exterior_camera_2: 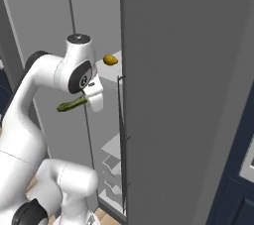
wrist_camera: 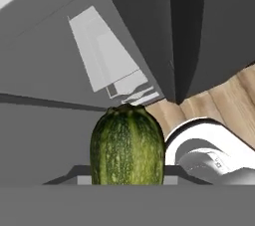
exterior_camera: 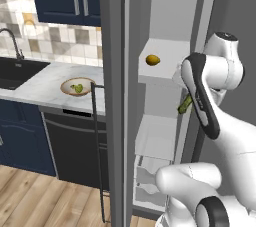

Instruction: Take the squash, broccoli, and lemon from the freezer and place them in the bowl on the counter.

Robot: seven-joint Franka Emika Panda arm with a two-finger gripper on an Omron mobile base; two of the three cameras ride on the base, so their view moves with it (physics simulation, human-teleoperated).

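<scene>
One food of three is in my jaws (exterior_camera_2: 85, 101): the squash (exterior_camera_2: 71, 105), clamped by one end so its length sticks out sideways. Left to right: the bowl (exterior_camera: 77, 86) on the counter (exterior_camera: 42, 82) holds the broccoli (exterior_camera: 77, 88); the freezer (exterior_camera: 165, 71) stands open with the lemon (exterior_camera: 152, 60) on its shelf. Risks: the long squash could clip the freezer door as I swing left, or pivot and slip from my end grip. My arm is folded, elbow high, wrist before the shelves.
</scene>
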